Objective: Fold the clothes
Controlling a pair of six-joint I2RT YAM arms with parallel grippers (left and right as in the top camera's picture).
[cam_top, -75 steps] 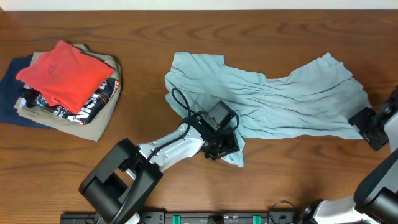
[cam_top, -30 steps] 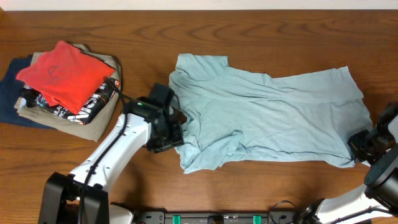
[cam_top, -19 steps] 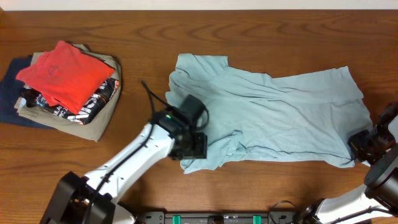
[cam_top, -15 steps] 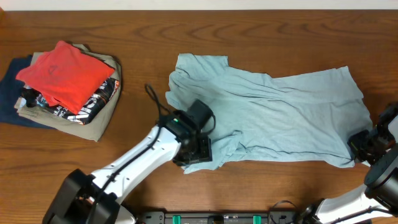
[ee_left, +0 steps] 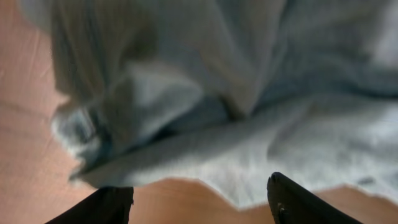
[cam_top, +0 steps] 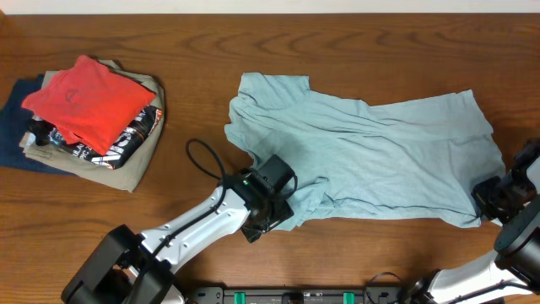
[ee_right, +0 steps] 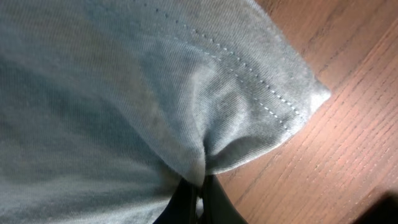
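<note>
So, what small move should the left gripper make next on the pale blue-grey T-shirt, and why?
Probably ease the open left gripper forward and shut it on the crumpled edge of the pale blue-grey T-shirt. Its jaws hold nothing yet, while the right gripper already pinches the hem corner.

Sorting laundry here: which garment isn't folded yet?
The pale blue-grey T-shirt, spread wrinkled mid-table; the others sit folded in the stack at left.

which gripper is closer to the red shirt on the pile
Left. The left gripper sits open at the near left corner of the T-shirt, just right of the red shirt. The right gripper pinches the T-shirt hem far off to the right.
</note>
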